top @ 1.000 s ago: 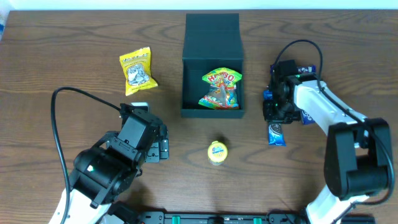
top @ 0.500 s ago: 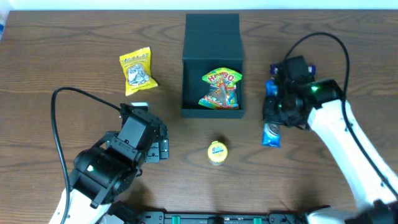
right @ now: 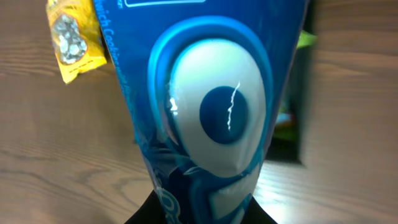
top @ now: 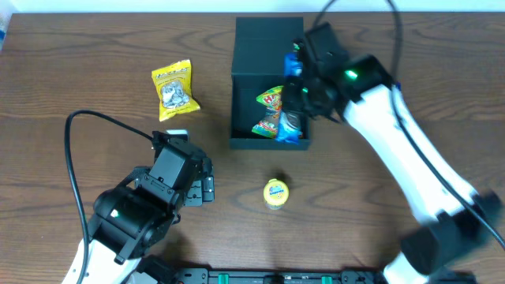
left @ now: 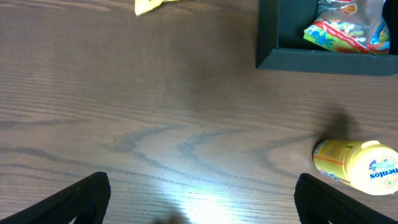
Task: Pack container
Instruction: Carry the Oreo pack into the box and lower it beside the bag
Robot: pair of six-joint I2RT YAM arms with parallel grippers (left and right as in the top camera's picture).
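- The box (top: 264, 43) sits open at the far middle of the table (top: 79, 63), its lid flap laid back away from me. A green packet (top: 272, 110) lies inside.
- My right gripper (top: 298, 95) hangs over the right half of the box, clamped on a blue packet (top: 290, 128) that dangles down into the opening, beside the green packet.
- From overhead I cannot tell whether the blue packet touches the box floor.
- My right wrist view is nearly filled by the blue packet (right: 211, 112) and its white and blue oval. The fingers holding it are hidden there. A yellow packet (right: 74, 37) shows past its left edge and a dark slice of box (right: 306, 130) past its right.
- My left gripper (top: 201, 185) rests low near the front left, jaws wide apart and holding nothing.
- My left wrist view shows what the overhead blurs: the box's near wall (left: 323, 59), the green packet (left: 348, 28) behind it, and a yellow tub (left: 357, 165) standing upright, just beyond the tip of my right finger (left: 84, 196).
- Overhead, the tub (top: 275, 192) lies just in front of the box, and the yellow packet (top: 173, 89) lies to the box's left.
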